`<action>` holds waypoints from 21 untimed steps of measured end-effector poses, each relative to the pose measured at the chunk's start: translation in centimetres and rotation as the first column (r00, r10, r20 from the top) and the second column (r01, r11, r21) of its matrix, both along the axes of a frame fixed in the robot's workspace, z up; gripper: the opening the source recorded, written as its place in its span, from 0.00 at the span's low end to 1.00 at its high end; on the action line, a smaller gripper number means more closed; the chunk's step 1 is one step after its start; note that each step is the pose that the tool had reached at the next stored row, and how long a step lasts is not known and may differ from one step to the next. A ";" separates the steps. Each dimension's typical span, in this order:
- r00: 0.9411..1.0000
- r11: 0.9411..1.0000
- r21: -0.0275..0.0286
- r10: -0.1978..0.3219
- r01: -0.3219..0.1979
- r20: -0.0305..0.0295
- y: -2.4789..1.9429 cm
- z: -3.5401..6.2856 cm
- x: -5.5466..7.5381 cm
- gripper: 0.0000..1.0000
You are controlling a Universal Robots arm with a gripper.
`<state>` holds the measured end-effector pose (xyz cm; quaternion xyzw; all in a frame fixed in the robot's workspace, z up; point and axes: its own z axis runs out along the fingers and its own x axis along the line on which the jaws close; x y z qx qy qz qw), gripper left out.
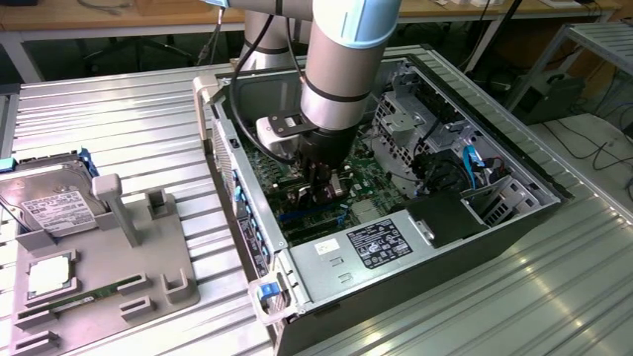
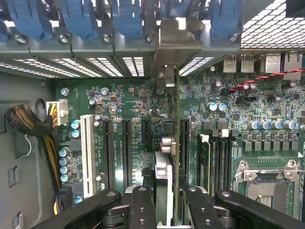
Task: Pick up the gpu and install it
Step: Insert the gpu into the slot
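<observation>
My gripper (image 1: 322,187) is down inside the open computer case (image 1: 514,174), just above the green motherboard (image 1: 368,176). It is shut on the gpu (image 2: 177,100), which I see edge-on as a thin upright card between the black fingers (image 2: 143,210). The card's silvery bracket (image 2: 177,40) rests against the case's rear slot wall, under the blue clips (image 2: 126,19). Its lower edge runs along a black expansion slot (image 2: 184,143); I cannot tell whether it is seated in it.
More black slots (image 2: 127,148) and a white slot (image 2: 87,152) lie beside the card, and the CPU socket (image 2: 269,186) is nearby. A braided cable bundle (image 2: 26,121) hangs at the case wall. Outside, a grey holder (image 1: 109,274) carries a hard drive (image 1: 50,208) and a memory stick (image 1: 94,295).
</observation>
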<state>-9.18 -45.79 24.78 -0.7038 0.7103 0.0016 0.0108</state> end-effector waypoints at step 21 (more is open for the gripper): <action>1.000 1.000 0.000 0.001 -0.001 -0.001 0.08 -0.57 -0.4 0.28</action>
